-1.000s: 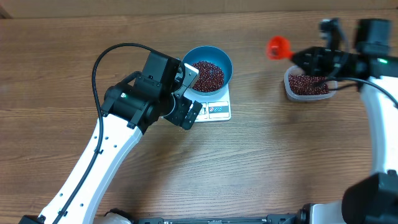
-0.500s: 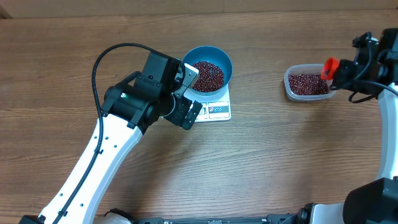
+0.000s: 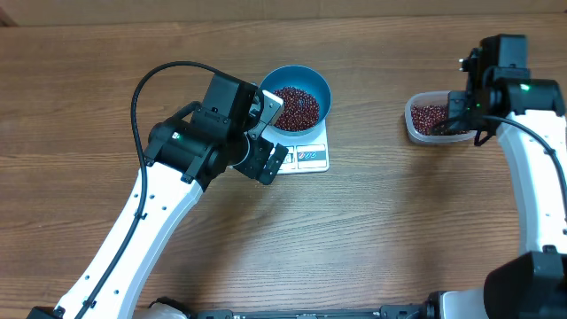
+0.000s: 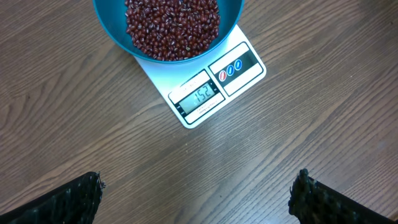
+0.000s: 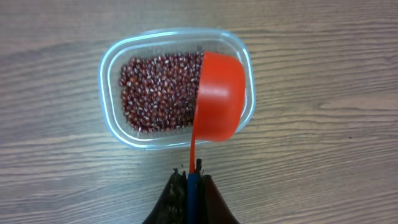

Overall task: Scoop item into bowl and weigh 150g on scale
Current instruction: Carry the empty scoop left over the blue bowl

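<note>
Blue bowl [image 3: 299, 76] of beans [image 3: 297, 107] atop scale [image 3: 312, 158]

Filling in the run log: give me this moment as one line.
left gripper: jaws open, beside scale | right gripper: jaws shut on scoop handle, over tub | bowl: on scale, holding beans

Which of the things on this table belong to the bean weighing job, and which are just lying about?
In the job: beans, blue bowl, scale, clear tub, orange-red scoop in the right tool.
Just there: wooden table, black cable on the left arm.
</note>
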Available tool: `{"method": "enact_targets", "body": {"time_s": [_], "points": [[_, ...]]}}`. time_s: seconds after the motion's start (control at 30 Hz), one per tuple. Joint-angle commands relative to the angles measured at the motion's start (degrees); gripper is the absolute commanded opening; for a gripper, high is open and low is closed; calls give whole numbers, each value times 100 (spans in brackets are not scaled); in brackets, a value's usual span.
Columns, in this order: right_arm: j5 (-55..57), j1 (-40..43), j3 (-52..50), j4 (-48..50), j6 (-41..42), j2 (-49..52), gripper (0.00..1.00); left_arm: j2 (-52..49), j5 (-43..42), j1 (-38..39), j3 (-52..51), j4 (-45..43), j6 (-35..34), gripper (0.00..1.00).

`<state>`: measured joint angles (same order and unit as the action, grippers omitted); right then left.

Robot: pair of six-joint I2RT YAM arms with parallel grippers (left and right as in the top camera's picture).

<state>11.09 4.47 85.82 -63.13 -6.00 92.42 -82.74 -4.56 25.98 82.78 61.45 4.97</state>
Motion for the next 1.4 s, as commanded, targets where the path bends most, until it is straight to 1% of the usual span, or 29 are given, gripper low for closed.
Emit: {"method": "enact_targets", "body": {"time_s": [0.0, 0.47, 0.57, 0.7, 0.83, 0.93, 1.0, 1.23, 1.37], "points": [[439, -122, -37, -24, 74, 179, 4, -39, -85, -4, -42, -17, 125, 100], [581, -175, -37, 22, 153, 195, 4, -39, -85, -4, -42, -17, 125, 100], [389, -175, -35, 68, 153, 195, 4, -39, -85, -4, -42, -17, 125, 100], [-887, -175, 0, 262, 151, 129, 4, -39, -85, -4, -42, -17, 127, 100], [-2660, -192, 20, 796, 131, -79, 4, -39, -85, -4, -42, -17, 125, 100], [-3906, -302, 20, 1167, -201, -232, 4, -39, -85, -4, -42, -17, 127, 100], [-4299, -481, 20, 1375, -378, -284, 4, -39, -85, -4, -42, -17, 127, 100], [-4245, -1473, 0, 1650, -1119, -251, 4, -39, -85, -4, -42, -17, 125, 100], [-3593, -1980, 0, 1878, -1222, -138, 3, -39, -85, -4, -42, -17, 127, 100]]}}
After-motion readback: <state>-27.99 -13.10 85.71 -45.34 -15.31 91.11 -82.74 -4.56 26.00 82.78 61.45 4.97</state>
